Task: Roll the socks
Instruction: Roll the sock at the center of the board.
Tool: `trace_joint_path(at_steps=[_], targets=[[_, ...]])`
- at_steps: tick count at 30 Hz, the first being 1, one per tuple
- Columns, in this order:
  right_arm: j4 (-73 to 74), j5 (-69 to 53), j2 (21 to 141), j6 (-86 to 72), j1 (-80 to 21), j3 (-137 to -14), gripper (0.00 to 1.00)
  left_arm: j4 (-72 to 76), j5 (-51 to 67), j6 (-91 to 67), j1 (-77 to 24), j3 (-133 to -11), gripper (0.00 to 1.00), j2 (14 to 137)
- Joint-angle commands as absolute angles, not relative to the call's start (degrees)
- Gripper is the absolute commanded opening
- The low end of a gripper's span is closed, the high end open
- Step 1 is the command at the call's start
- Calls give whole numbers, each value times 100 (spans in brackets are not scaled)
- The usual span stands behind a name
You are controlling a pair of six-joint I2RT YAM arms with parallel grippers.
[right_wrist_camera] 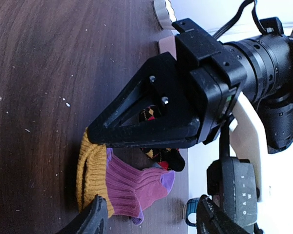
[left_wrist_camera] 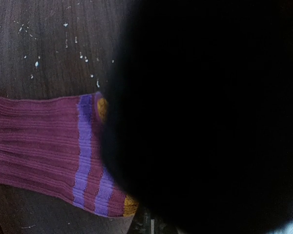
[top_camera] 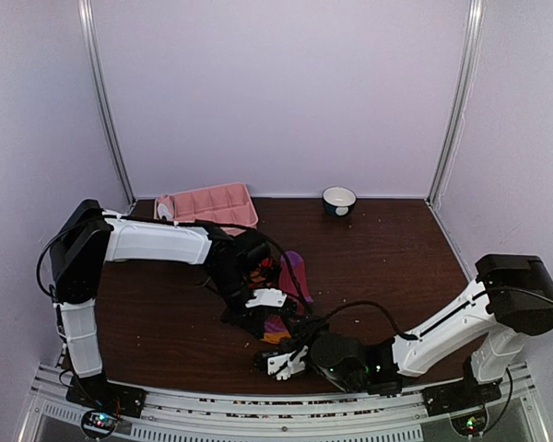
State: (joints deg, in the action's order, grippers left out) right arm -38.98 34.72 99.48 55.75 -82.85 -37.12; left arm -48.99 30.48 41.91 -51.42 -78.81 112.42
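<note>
A magenta sock (right_wrist_camera: 136,187) with purple stripes and a mustard-yellow cuff lies on the brown table; it also shows in the left wrist view (left_wrist_camera: 34,146) and the top view (top_camera: 295,272). A black argyle sock (right_wrist_camera: 163,157) lies bunched beside it, partly behind the left gripper (top_camera: 263,308). That gripper's black fingers pinch the yellow cuff and hold it up; a dark mass blocks the left wrist view, so its jaws are hidden. My right gripper (right_wrist_camera: 150,208) (top_camera: 281,361) hovers open just near of the socks, empty.
A pink compartment tray (top_camera: 207,204) stands at the back left. A small bowl (top_camera: 339,200) stands at the back centre. White walls enclose the table. The two arms crowd together at the front centre.
</note>
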Motion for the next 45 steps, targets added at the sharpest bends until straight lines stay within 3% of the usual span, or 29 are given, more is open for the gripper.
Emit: trace_joint_path(at_steps=[1, 11, 25, 34, 45], targets=[[-3595, 3190, 10033, 5910, -8232, -3695, 63, -5100, 3187, 4347, -5081, -8070, 0, 11354], [-2646, 3006, 9193, 5070, -8159, -3205, 66, -5236, 3163, 4466, -5045, -8111, 0, 11370], [-4104, 3653, 10254, 6253, -8157, -3471, 64, -5336, 3248, 4455, -5049, -8190, 0, 11398], [-4844, 3839, 10805, 6780, -8214, -3611, 56, -5348, 3227, 4453, -5036, -8183, 0, 11393], [-5221, 4042, 11079, 6966, -8339, -3743, 35, -5348, 3186, 4430, -5027, -8199, 0, 11390]])
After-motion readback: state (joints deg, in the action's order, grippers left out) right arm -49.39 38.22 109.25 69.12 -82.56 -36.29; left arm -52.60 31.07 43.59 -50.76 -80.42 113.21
